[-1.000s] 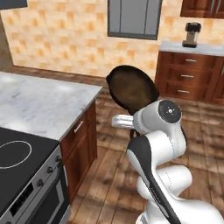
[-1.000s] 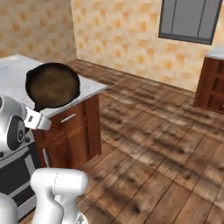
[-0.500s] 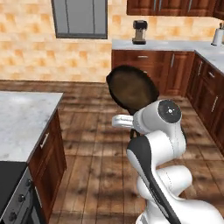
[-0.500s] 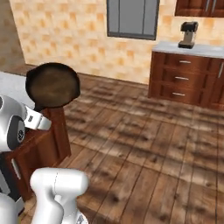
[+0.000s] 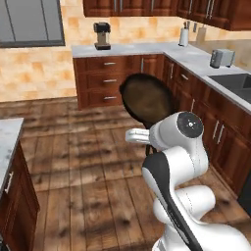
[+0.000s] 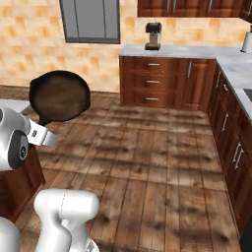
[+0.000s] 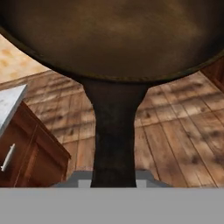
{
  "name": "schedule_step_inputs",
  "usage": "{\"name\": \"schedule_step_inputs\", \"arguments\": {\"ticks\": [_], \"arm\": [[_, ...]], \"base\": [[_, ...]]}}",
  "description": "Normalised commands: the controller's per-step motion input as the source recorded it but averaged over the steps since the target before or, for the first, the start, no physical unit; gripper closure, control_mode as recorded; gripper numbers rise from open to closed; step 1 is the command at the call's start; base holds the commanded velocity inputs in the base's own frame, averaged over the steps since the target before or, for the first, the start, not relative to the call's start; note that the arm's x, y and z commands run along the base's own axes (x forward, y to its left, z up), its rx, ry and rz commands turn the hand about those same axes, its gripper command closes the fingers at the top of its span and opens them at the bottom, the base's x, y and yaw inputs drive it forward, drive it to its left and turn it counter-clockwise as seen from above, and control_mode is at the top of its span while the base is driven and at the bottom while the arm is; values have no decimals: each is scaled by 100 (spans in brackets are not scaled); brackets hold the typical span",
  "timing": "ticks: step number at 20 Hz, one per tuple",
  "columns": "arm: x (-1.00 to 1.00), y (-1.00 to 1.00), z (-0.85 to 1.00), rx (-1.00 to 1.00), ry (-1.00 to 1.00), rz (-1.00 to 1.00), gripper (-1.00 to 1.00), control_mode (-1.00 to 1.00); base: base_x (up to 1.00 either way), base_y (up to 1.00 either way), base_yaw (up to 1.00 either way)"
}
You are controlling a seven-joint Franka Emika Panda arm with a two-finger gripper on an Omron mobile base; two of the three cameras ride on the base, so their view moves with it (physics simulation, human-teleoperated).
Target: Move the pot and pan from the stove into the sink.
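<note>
Wooden floor (image 6: 162, 162) fills the middle of both base views, with dark brown cabinets (image 5: 110, 81) running along the back and down the right edge under a white marble surface (image 5: 147, 49); a grey window (image 6: 91, 19) sits at the upper left of the right base view; the sink (image 5: 235, 83) shows as a dark basin at the right edge of the left base view, with a toaster (image 5: 221, 58) just beside it on the surface; a coffee machine (image 5: 102, 35) stands at the upper middle of that frame. The pan (image 5: 147, 100) is held up in the air, tilted with its brownish inner face toward the cameras, at the centre of the left base view and at the left of the right base view (image 6: 59, 96); its long black handle (image 7: 114, 135) runs down the hand view into the pincer (image 7: 114, 181), which is clamped on the handle.
</note>
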Motion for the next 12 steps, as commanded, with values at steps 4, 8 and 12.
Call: {"name": "schedule_step_inputs", "arguments": {"ticks": [4,8,12], "arm": [[0,0,0,0,0,0,100,100],[0,0,0,0,0,0,100,100],[0,0,0,0,0,0,100,100]], "base": [[0,-22,-45],[-4,-21,-37],[0,0,-3]]}}
